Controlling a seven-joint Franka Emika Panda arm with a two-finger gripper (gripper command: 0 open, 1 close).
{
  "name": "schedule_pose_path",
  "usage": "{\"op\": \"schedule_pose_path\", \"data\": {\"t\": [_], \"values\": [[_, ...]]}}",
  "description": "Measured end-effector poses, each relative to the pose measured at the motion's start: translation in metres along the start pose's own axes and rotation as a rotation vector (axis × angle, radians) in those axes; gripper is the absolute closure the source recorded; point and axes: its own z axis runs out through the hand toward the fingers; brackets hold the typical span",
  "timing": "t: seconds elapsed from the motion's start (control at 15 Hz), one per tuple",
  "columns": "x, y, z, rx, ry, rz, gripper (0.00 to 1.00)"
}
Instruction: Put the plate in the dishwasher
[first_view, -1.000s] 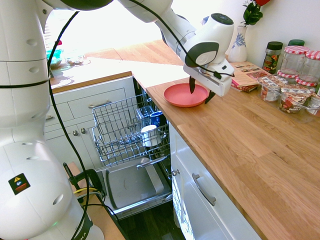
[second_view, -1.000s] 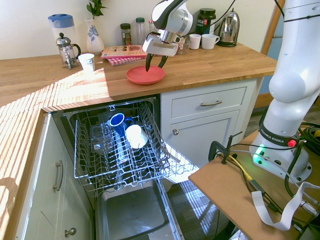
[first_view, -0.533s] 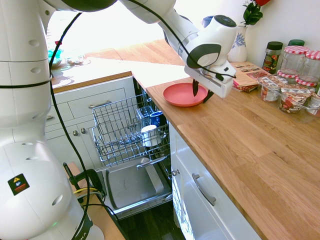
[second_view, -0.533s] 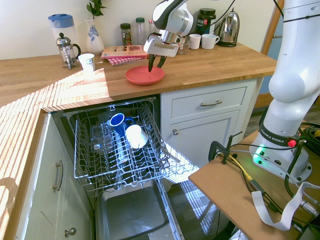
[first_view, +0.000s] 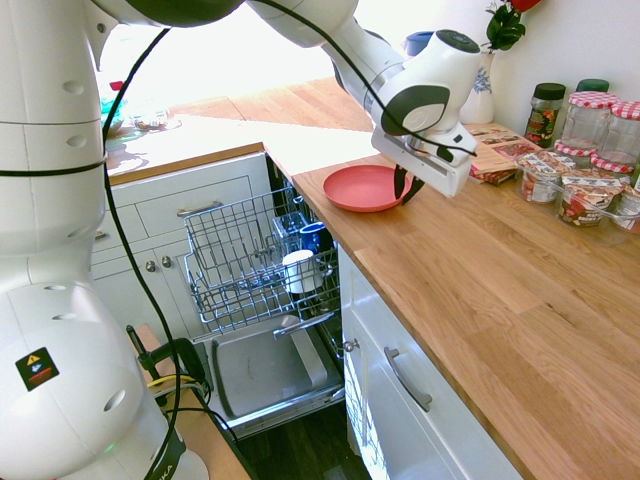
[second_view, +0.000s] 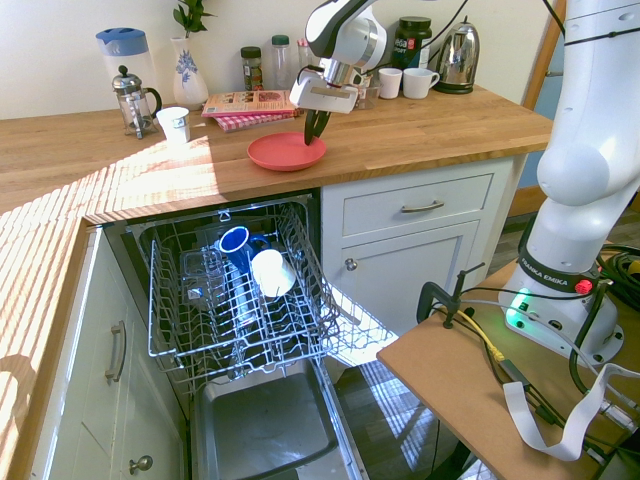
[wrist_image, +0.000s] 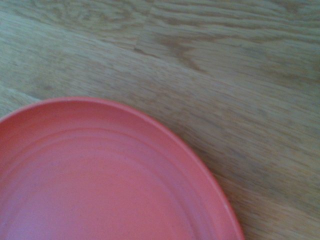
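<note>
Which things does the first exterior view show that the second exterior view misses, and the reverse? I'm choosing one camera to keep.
Only the first exterior view shows the red-lidded jars. Only the second shows the French press and kettle. Both share the plate on the counter, the gripper shut at its rim, and the dishwasher rack pulled out.
</note>
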Motion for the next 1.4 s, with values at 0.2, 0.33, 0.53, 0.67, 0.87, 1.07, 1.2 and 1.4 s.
{"op": "schedule_pose_path", "data": {"t": [0.2,0.33,0.53,0.67,0.87,1.07,1.2,1.4], "values": [[0.001,-0.016,-0.016,-0.025,0.004,-0.014,1.00],[0.000,-0.027,-0.025,-0.032,0.006,-0.028,1.00],[-0.004,-0.042,-0.056,-0.077,0.060,-0.042,1.00],[-0.025,-0.064,-0.122,-0.155,0.139,-0.080,1.00],[-0.110,-0.134,-0.211,-0.279,0.232,-0.206,1.00],[-0.214,-0.216,-0.152,-0.406,0.265,-0.361,1.00],[-0.276,-0.254,-0.078,-0.514,0.302,-0.461,1.00],[-0.368,-0.282,0.005,-0.680,0.421,-0.590,1.00]]}}
